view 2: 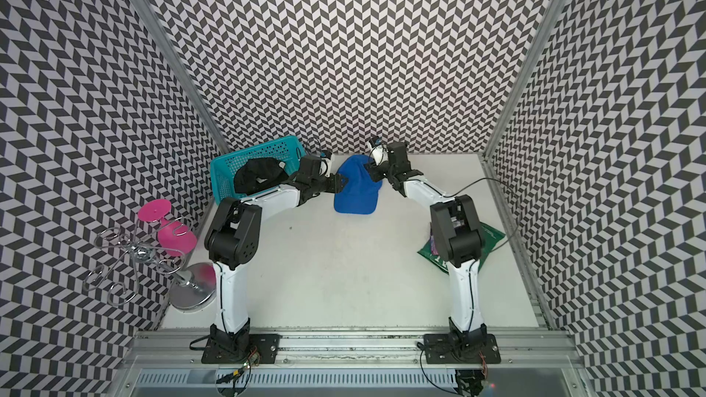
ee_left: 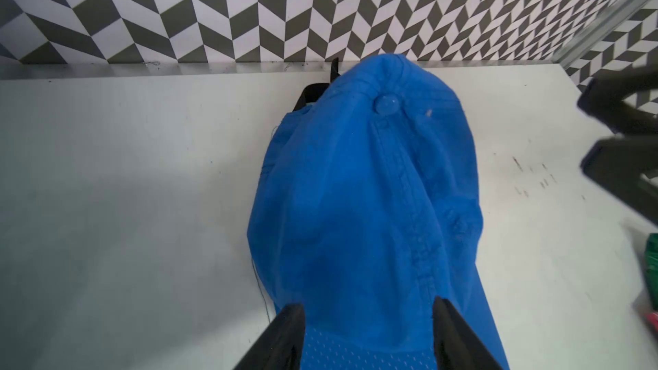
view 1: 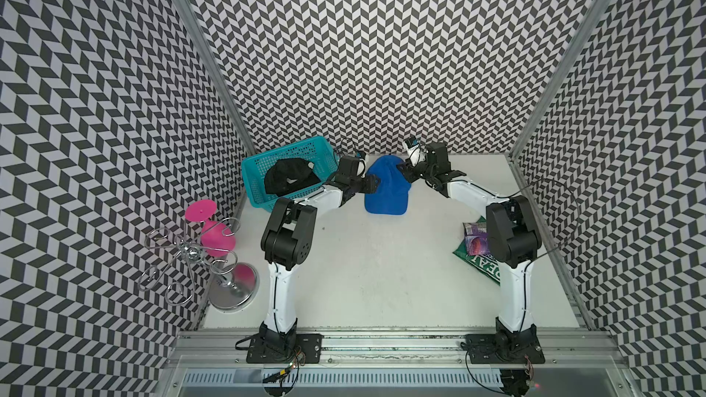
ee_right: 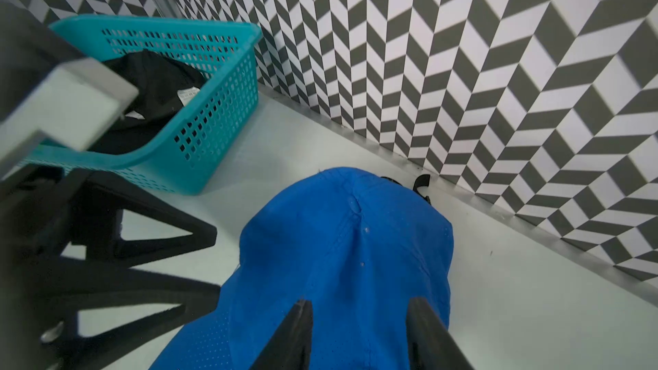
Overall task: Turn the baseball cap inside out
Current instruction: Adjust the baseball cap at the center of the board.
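**Blue cap outer side up, a gripper at each flank**

The blue baseball cap (view 1: 386,190) lies at the far middle of the table (view 1: 382,273), outer side up, with its top button (ee_left: 386,105) showing. Its long axis runs near to far: brim toward the near side, crown and black back strap (ee_left: 310,94) toward the far wall.

The left gripper (ee_left: 366,309) is at its left flank and the right gripper (ee_right: 359,306) at its right. Each pair of fingers stands apart with blue cloth filling the gap. Whether they press it I cannot tell.

Far left, a teal basket (view 1: 252,171) holds a black cap (view 1: 286,179) whose white label (ee_right: 188,93) is too small to read. On the right, a green bag (view 1: 477,261) shows white letters, partly hidden.
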Robot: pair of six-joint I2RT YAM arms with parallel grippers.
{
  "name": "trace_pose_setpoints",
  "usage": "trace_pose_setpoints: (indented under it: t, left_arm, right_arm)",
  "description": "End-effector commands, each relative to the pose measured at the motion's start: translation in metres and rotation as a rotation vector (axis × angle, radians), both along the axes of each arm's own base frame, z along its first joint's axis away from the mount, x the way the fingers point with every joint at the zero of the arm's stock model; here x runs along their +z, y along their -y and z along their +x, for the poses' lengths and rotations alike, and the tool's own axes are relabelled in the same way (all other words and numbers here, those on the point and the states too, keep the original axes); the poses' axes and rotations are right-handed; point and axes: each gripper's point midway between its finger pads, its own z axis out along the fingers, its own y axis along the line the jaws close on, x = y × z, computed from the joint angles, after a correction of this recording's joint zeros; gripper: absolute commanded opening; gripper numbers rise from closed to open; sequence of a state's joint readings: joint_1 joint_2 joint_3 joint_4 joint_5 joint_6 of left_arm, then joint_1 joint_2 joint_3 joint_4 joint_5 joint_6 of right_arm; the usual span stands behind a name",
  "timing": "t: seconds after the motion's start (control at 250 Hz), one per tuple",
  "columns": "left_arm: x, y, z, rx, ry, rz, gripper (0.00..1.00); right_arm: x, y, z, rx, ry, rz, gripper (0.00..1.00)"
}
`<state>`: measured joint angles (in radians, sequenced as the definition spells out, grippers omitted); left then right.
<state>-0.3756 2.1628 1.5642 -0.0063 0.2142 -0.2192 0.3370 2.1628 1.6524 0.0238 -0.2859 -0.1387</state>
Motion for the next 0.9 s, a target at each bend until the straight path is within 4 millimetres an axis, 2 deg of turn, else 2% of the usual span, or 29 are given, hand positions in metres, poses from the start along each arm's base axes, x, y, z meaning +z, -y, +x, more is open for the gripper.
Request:
trace_pose_setpoints:
  t: [0.0,0.12,0.224,0.417,0.489,0.601,0.701,0.761,0.893]
  left_arm:
    - [-0.006,-0.002,0.016,0.018,0.010,0.065,0.57]
    - [-0.022,-0.003,0.029,0.048,-0.020,0.095,0.61]
    - [-0.029,0.001,0.035,0.044,-0.026,0.093,0.60]
    - [-0.032,0.006,0.042,0.037,-0.019,0.084,0.44]
    - [-0.034,0.007,0.041,0.030,-0.024,0.084,0.33]
    - [-0.027,0.007,0.039,0.023,-0.012,0.076,0.12]
    - [-0.013,0.009,0.035,0.002,0.020,0.052,0.00]
    - [-0.004,0.012,0.031,-0.030,0.033,0.034,0.00]
    - [0.016,0.014,0.019,-0.088,0.050,-0.014,0.00]
  right_arm:
    - [-0.014,-0.005,0.009,-0.007,-0.020,0.005,0.46]
    - [-0.031,-0.004,0.014,-0.024,-0.042,-0.008,0.46]
    - [-0.039,-0.004,0.018,-0.031,-0.048,-0.022,0.45]
    - [-0.053,-0.006,0.027,-0.033,-0.064,-0.045,0.42]
    - [-0.056,-0.007,0.029,-0.035,-0.066,-0.051,0.34]
    - [-0.058,-0.009,0.032,-0.031,-0.073,-0.051,0.16]
    - [-0.056,-0.010,0.034,-0.023,-0.074,-0.047,0.08]
    - [-0.053,-0.011,0.034,-0.017,-0.075,-0.046,0.00]
    - [-0.030,-0.012,0.031,-0.005,-0.064,-0.032,0.00]
